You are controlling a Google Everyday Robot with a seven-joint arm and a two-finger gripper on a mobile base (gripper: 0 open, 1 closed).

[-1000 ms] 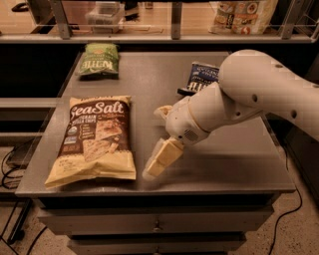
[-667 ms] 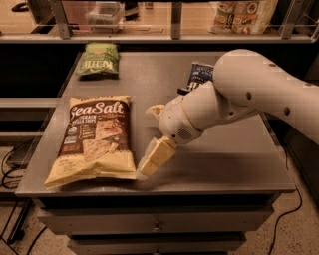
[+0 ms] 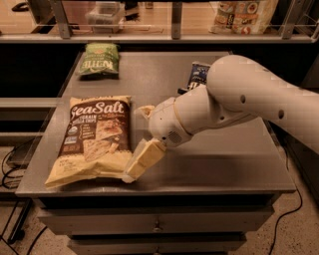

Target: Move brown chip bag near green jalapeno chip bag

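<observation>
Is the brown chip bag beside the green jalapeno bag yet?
No, the brown chip bag lies at the front, the green jalapeno bag far back, gripper at the brown bag's right edge.

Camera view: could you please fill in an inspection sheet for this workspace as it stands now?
Surface: grey metal table, drawers below.
Job's things: brown chip bag lying flat at front left; green jalapeno chip bag at back left, well apart from it.
Clutter: small dark blue bag at the back, partly hidden by the arm.
Grippers: hand open beside the brown bag's right edge, lower finger at its front right corner.
Cables: black cables on the floor at left.
Surroundings: shelf behind, with packages.
</observation>
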